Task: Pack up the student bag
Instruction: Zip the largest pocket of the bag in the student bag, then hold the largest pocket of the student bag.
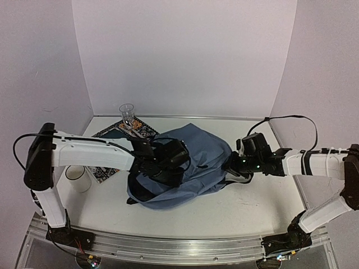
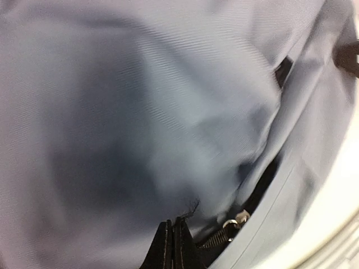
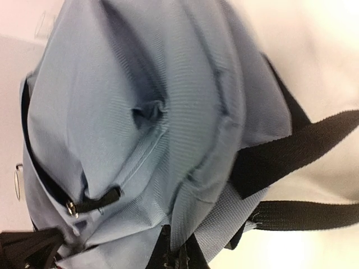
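The student bag (image 1: pixel 193 162), a soft grey-blue backpack with black straps, lies in the middle of the table. My left gripper (image 1: pixel 168 161) is at its left side, by the dark opening. In the left wrist view its fingers (image 2: pixel 173 242) are pressed together with no bag fabric between them, with a frayed black thread at the tip and a zipper pull (image 2: pixel 233 221) just right of it. My right gripper (image 1: pixel 232 166) is at the bag's right edge. In the right wrist view it (image 3: pixel 178 253) pinches a fold of the bag (image 3: pixel 146 112) beside a black strap (image 3: pixel 291 151).
A clear glass cup (image 1: pixel 127 112) stands at the back on a dark patterned book (image 1: pixel 112 137) that the bag partly covers. A white cylinder (image 1: pixel 78 179) stands at the left beside my left arm. White walls close the table at the back and both sides.
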You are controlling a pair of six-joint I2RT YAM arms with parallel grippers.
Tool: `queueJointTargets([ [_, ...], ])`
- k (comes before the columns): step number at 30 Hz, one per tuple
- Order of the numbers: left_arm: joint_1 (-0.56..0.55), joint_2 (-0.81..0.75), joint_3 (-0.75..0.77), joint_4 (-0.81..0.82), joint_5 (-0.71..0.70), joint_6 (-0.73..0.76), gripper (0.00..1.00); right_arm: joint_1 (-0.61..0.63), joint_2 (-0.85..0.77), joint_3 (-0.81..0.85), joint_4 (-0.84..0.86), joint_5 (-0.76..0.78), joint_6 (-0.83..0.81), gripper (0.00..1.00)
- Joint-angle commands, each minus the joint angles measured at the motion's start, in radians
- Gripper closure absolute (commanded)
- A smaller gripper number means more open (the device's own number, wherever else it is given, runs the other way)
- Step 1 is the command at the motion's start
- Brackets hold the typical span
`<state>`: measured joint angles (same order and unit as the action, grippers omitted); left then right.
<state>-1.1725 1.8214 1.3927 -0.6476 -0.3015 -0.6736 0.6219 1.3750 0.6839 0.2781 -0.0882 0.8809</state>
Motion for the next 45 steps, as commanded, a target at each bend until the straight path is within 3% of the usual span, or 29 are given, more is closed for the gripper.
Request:
queueJointTargets([
  [1,0.005,-0.158,-0.086,-0.086,-0.047,-0.065,1.00,-0.140,-0.050,0.013,-0.055,0.083,-0.105,1.00],
  [8,0.005,-0.265,-0.172,-0.097,-0.001,-0.071,1.00,-0.319,0.108,0.125,-0.057,0.043,-0.215,1.00],
  [15,0.005,-0.272,-0.146,-0.086,-0.008,-0.046,1.00,-0.389,0.275,0.346,-0.121,0.008,-0.313,1.00],
  [18,0.005,-0.236,-0.082,-0.051,0.012,-0.032,1.00,-0.382,0.264,0.365,-0.144,-0.088,-0.347,0.85],
  [24,0.006,-0.150,0.015,0.048,0.077,0.004,1.00,-0.332,0.107,0.275,-0.189,-0.147,-0.308,0.49],
  [29,0.005,-0.099,0.065,0.084,0.134,0.032,1.00,-0.223,-0.025,0.177,-0.201,-0.152,-0.175,0.33],
  [33,0.005,-0.090,0.084,0.097,0.158,0.048,1.00,-0.067,-0.093,0.097,-0.170,-0.095,0.027,0.21],
  [38,0.005,-0.110,0.093,0.132,0.200,0.055,1.00,0.070,-0.138,0.042,-0.133,-0.021,0.256,0.17],
  [45,0.004,-0.126,0.108,0.189,0.266,0.059,1.00,0.196,-0.061,0.072,-0.077,0.012,0.437,0.18],
])
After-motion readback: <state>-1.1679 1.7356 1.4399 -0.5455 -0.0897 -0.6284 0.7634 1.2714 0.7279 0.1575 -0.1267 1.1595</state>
